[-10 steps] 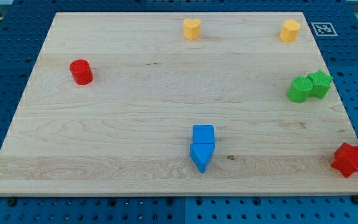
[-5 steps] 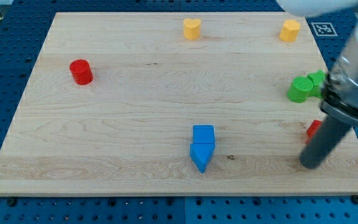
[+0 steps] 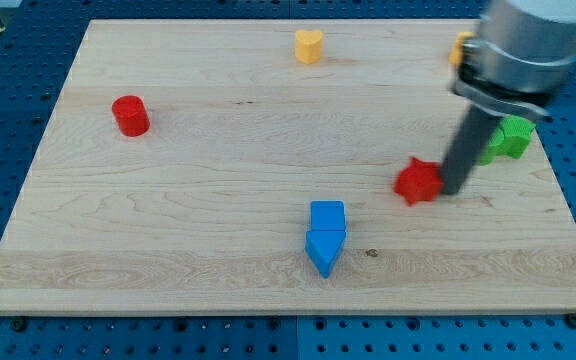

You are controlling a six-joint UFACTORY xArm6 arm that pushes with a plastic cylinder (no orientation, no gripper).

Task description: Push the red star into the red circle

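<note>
Mid-push: my tip (image 3: 455, 189) touches the red star (image 3: 419, 181) on its view-right side, no jaws on this rod so nothing grasped, red circle (image 3: 129, 115) well apart toward view's left & a bit up, next needs long leftward shove angled slightly upward; no readable writing

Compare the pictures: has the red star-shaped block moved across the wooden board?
Yes. The red star-shaped block has slid from the board's bottom-right corner up and leftward, now nearer the blue blocks, with my tip just right of it.

red star (image 3: 419, 181), red cylinder (image 3: 129, 115), blue blocks (image 3: 326, 236), yellow heart (image 3: 309, 45), green blocks (image 3: 509, 137), pale wood board (image 3: 218, 150)
</note>
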